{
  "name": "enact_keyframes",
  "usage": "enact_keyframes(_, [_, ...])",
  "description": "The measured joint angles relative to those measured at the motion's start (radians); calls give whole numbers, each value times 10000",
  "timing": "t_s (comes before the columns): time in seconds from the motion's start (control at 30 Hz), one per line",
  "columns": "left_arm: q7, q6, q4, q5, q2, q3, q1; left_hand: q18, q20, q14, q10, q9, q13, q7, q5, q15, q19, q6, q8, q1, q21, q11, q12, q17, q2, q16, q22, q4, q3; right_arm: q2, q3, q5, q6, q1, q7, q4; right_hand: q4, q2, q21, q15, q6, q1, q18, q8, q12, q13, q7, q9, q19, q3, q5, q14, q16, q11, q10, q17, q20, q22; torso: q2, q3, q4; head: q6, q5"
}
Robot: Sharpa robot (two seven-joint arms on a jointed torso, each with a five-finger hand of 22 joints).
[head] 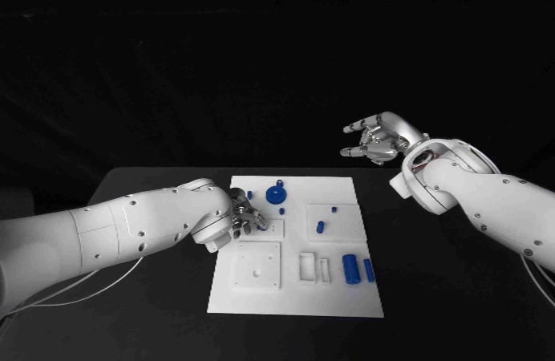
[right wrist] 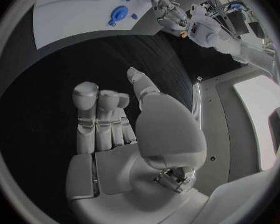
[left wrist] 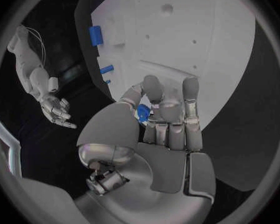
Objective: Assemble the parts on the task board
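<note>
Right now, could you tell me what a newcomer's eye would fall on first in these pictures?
First the white task board in the middle of the black table, dotted with small blue parts. Next the left hand, low over the board's left side, pinching a small blue part between thumb and fingers. Then the right hand, raised well above the table beyond the board's far right corner, fingers apart and holding nothing.

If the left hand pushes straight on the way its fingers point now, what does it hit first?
Most likely the task board itself. The left hand, pinching a small blue part, points its fingers at the white surface just ahead. Depth is hard to judge.
</note>
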Motion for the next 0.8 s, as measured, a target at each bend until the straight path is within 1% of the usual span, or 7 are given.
enact_keyframes(0.23, [-25, -10, -60, -99, 51, 9, -28, 0, 0, 3, 0, 84, -1, -3, -38, 2, 0, 3, 38, 0, 0, 0, 0, -7, 0, 0, 34, 7, -26, 7, 1, 2, 21, 0, 0, -9, 0, 0, 0, 0, 0, 0, -1, 0, 0, 0, 0, 0, 0, 0, 41, 0, 0, 0, 0, 0, 0, 0, 1, -1, 1, -19, -29])
enact_keyframes(0.3, [-25, -22, -63, -138, 58, 14, -36, 0, 1, 4, 0, 211, -1, -5, -50, 2, 0, 5, 38, 0, 0, 0, 0, -32, 0, 0, 47, 19, -14, 10, 1, 3, 29, 0, 0, -12, 0, 0, 0, 0, 0, 0, -1, 0, 0, 1, 0, 0, 0, 0, 41, 0, 0, 0, 0, 0, 0, 0, 1, -2, 3, -24, -36])
enact_keyframes(0.43, [-24, -35, -67, -178, 65, 17, -45, 0, 0, 4, 0, 293, -2, -6, -74, 2, 0, 6, 38, 1, 0, 0, 0, -42, 0, 0, 52, 33, -1, 17, 1, 3, 42, 0, 0, -17, -18, 0, 0, 0, 0, 0, -2, 0, 0, 1, 0, 0, 0, 18, 79, 0, 1, 0, 0, 0, 0, -1, 1, -5, 5, -38, -58])
enact_keyframes(0.53, [-20, -42, -81, -217, 75, 18, -50, 0, 1, 0, 0, 507, -2, -6, -74, -3, 0, 6, 38, 1, 0, 0, 0, -95, -1, 0, 75, 59, -27, 19, 1, 4, 56, 0, 0, -22, -28, 0, 0, 0, 0, 0, -3, 0, 0, 1, -1, 0, 0, 28, 88, 0, 1, 0, 0, 0, 0, -1, 1, -4, 3, -52, -81])
enact_keyframes(0.8, [-16, -46, -152, -251, 92, 22, -53, 1, 1, -1, 0, 655, -3, -6, -77, -5, 0, 6, 28, 5, 0, 0, 0, -182, -5, -1, 115, 105, -8, 38, 1, 5, 110, 0, 0, -43, -28, -1, 0, 0, 11, 1, -4, 0, 0, -14, -11, 0, 0, 28, 88, 0, 1, 0, 0, 0, 0, -1, -2, 5, 9, -81, -153])
